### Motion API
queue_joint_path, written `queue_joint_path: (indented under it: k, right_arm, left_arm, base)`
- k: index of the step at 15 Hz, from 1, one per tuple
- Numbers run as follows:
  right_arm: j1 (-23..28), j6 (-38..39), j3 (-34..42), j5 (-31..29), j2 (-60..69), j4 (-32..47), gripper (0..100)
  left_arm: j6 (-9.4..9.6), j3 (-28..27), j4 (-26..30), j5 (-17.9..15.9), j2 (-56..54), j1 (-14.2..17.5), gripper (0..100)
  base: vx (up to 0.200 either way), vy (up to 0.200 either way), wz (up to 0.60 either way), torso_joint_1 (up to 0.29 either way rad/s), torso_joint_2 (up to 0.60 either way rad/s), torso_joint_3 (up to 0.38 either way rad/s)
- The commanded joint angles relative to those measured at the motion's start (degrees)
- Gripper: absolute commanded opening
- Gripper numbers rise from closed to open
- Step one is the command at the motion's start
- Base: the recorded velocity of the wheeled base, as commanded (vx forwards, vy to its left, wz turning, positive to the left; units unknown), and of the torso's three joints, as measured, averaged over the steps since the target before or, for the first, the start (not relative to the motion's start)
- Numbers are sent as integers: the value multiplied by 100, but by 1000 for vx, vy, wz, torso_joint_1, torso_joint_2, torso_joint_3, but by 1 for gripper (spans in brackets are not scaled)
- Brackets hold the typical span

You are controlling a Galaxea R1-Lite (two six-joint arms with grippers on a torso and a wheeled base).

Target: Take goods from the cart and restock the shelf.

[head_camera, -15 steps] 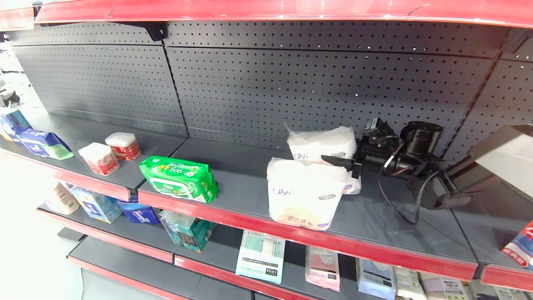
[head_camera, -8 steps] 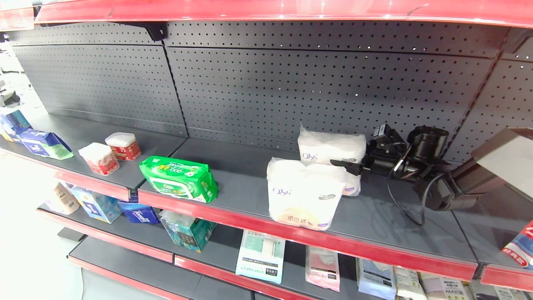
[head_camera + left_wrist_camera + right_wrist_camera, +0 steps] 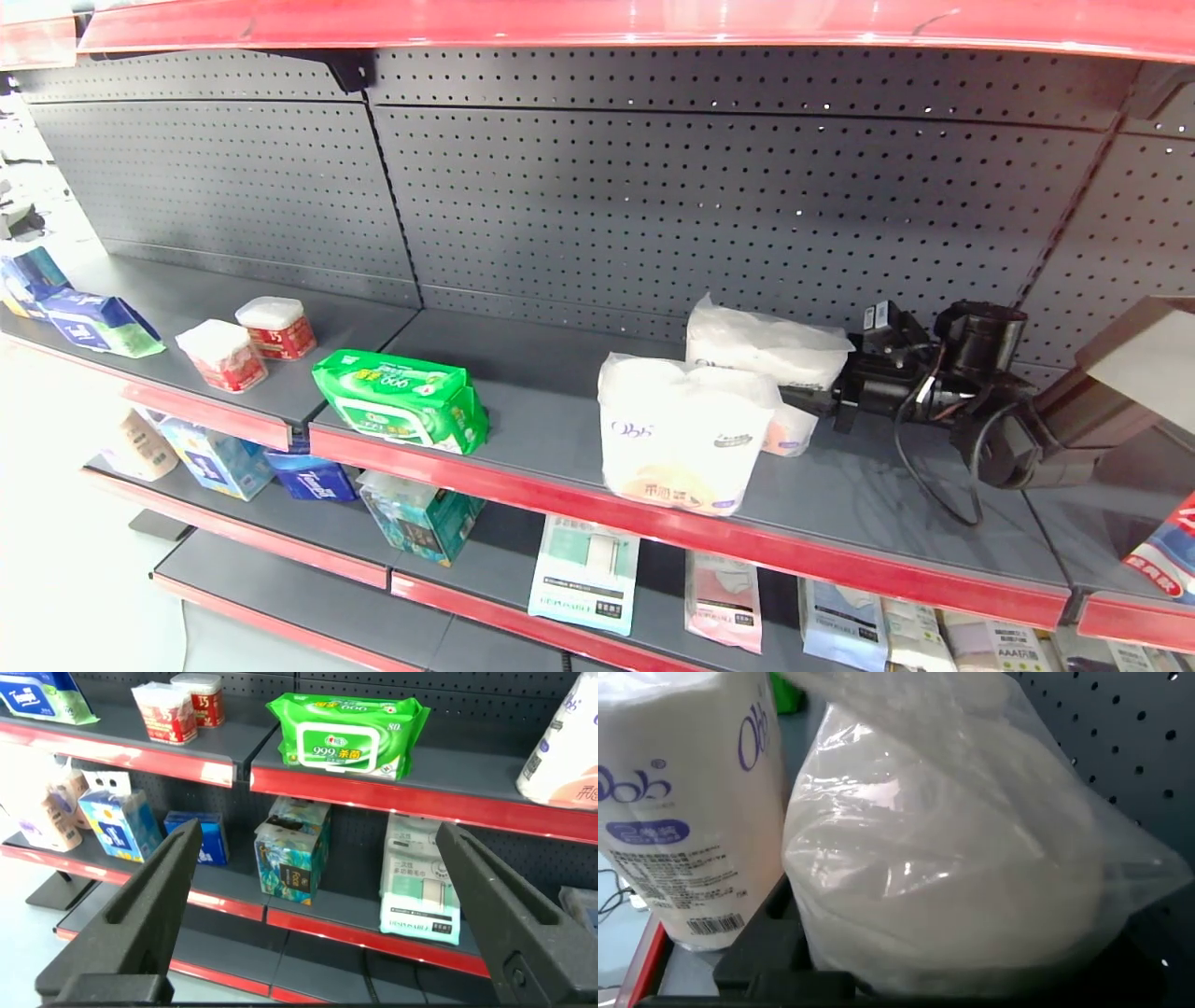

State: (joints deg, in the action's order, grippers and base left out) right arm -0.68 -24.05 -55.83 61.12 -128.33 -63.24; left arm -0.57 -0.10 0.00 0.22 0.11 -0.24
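Right now the right end effector (image 3: 808, 399) is clamped on a soft white pack (image 3: 766, 343), which sits tilted at the back of the middle shelf (image 3: 868, 495), just behind and touching a matching front white pack (image 3: 680, 431). Whether its lower corner already rests on the shelf deck cannot be told from the head view. In the right wrist view the held pack bulges in its loose film close beside the front one, so the wrap will likely give and slip rather than stand stiff. To finish the placement well, I would level the pack, bring it down until its base bears fully on the deck, and keep it clear of the pegboard back panel (image 3: 653, 196). Only then would I let the fingers part, and I would draw back along the shelf towards the bare side. Pushing forward risks nudging the front white pack over the red lip. The left end effector (image 3: 318, 924) hangs spread wide with nothing in it, facing the lower shelves.
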Motion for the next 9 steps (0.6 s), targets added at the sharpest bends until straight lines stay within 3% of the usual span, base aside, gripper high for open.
queue_joint_path:
  k: [1,9]
  right_arm:
    - [-99,32,-94,-4,-69,14,0]
    - [-573,234,-745,-13,-368,58,0]
  left_arm:
    - [-4,1,0,4,-2,-2,100]
    - [-4,1,0,4,-2,-2,100]
  base:
    - [0,0,0,0,0,0]
    - [0,0,0,0,0,0]
